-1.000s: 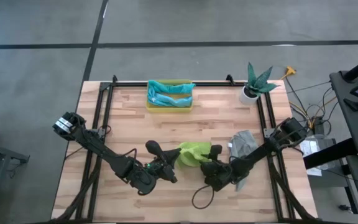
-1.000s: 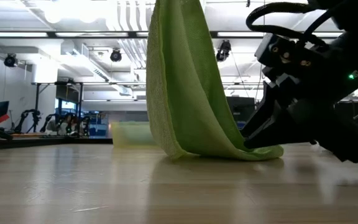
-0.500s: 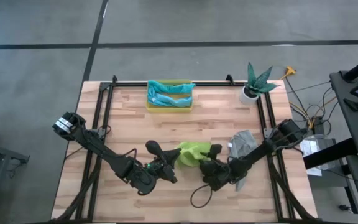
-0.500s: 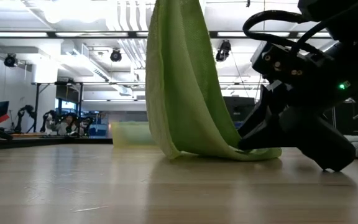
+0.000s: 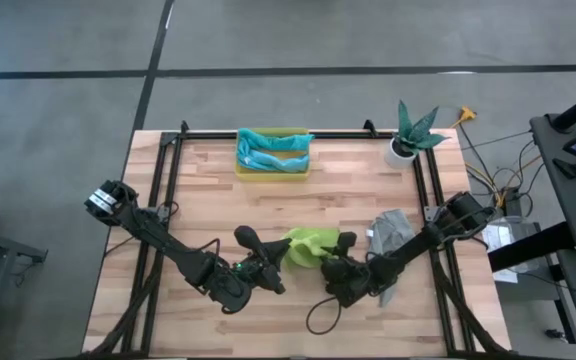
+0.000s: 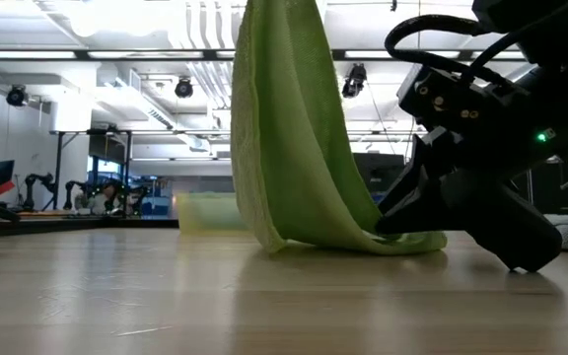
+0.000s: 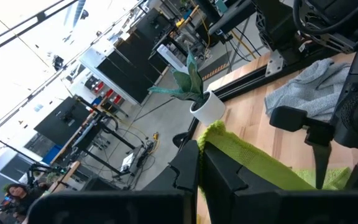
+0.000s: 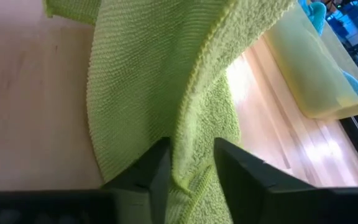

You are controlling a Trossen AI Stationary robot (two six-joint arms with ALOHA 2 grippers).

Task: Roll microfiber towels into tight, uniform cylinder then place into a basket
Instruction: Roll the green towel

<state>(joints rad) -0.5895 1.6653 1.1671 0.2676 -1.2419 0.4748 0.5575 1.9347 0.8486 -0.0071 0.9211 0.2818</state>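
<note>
A towel [image 5: 308, 244] hangs between both arms at the table's [image 5: 348, 190] front, basket [image 5: 272, 154] behind.

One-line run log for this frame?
left gripper: shut on green towel, lifted | right gripper: closing on its lower edge at the table | basket: teal and blue towels in | grey towel: loose

a robotics lab — ceiling lights [image 6: 180, 87], equipment racks [image 7: 129, 65] behind.

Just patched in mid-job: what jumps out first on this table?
The lime green towel hangs near the table's front middle, its top pinched in the shut left gripper. The right gripper straddles its lower fold at the tabletop. At the far edge, the yellow basket already holds blue towels.
</note>
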